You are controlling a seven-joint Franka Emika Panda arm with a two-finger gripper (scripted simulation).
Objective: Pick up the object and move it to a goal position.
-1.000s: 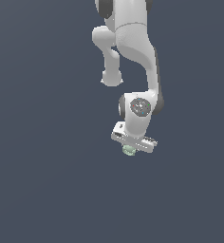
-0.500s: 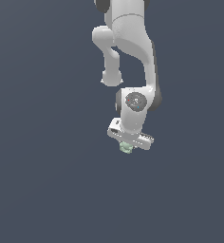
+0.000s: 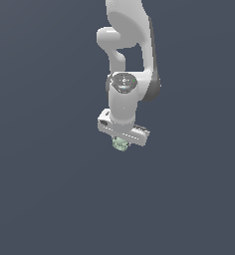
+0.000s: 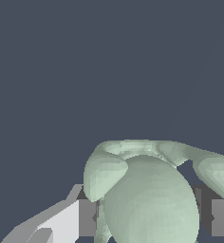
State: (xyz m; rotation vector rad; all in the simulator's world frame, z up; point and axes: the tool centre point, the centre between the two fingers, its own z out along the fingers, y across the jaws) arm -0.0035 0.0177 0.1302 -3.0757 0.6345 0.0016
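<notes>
One thing matters to us here: the object, a pale mint-green lump with rounded knobs, which sits directly under the white pincer of the arm. In the exterior view only its lower part peeks out below the pincer's body. In the wrist view the object fills the space between the two fingers, whose dark pads press against it on either side, so we judge the pincer clamped on the object. A curved loop arches over the round body, with a knob at each end.

We see no goal marker in either view, so we cannot say how far the carry has to go. We cannot tell whether the object is clear of the plain dark ground.

Our worry is the grip itself. The pads meet a rounded, lumpy surface, so a quick swing or a jolt could let the object roll or slide out. A knob could also turn between the pads and tilt the load
</notes>
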